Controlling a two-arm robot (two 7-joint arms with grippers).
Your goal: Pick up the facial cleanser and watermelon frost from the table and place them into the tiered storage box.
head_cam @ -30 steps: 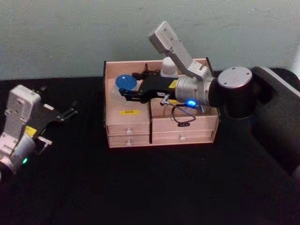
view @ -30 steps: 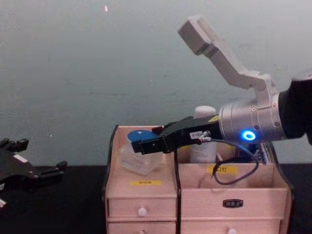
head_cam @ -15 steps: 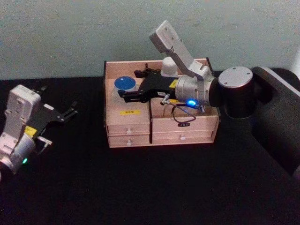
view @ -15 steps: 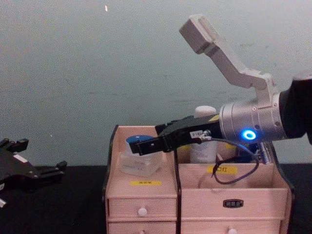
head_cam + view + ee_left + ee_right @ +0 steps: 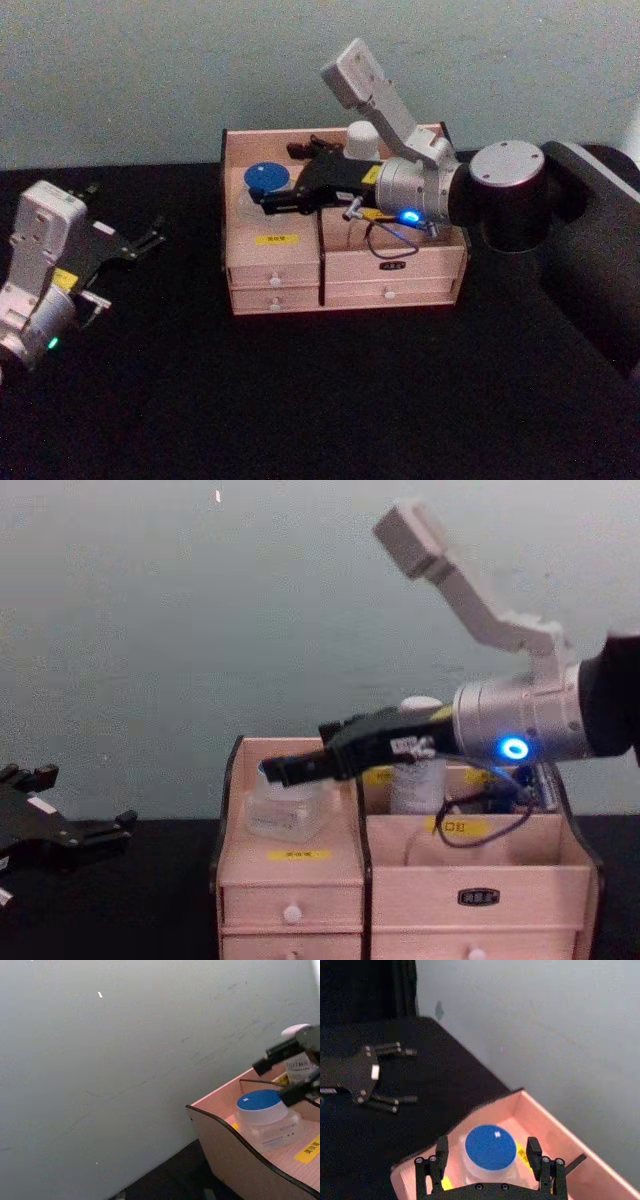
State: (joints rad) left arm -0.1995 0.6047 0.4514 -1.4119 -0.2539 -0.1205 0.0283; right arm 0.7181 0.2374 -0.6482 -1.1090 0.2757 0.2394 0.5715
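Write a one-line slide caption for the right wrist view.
Right tool, fingers open, poised above the blue-lidded jar sitting in the tiered storage box, with the left tool resting over the black table beyond.

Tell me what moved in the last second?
The right hand, fingers open around the blue-lidded clear jar, rose slightly and opened wider. The jar stayed in the pale wooden tiered storage box, as did the white bottle. The left hand barely shifted.

A black table [image 5: 300,390] carries the tiered storage box [image 5: 340,275] near its back edge by the wall.
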